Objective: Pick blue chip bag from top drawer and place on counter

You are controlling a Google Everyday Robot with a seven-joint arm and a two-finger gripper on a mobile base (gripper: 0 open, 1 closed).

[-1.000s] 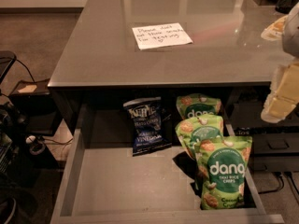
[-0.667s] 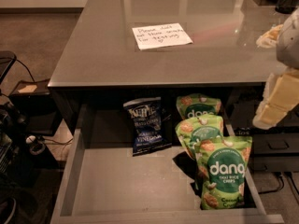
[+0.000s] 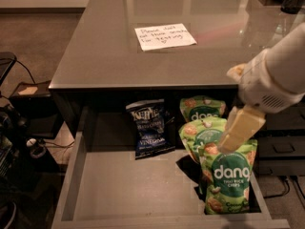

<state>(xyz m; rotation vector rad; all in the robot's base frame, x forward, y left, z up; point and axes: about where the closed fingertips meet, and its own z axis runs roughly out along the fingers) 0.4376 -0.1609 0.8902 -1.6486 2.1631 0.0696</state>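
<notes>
Pincer (image 3: 237,131) moved left over top drawer (image 3: 128,187), state unclear; blue chip bag (image 3: 148,128), green bags (image 3: 228,180) inside

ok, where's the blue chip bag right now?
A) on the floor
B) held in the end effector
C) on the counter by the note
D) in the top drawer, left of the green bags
D: the blue chip bag lies in the top drawer, left of the green dang bags, while the end effector hangs over those green bags at the right, apart from it.
</notes>
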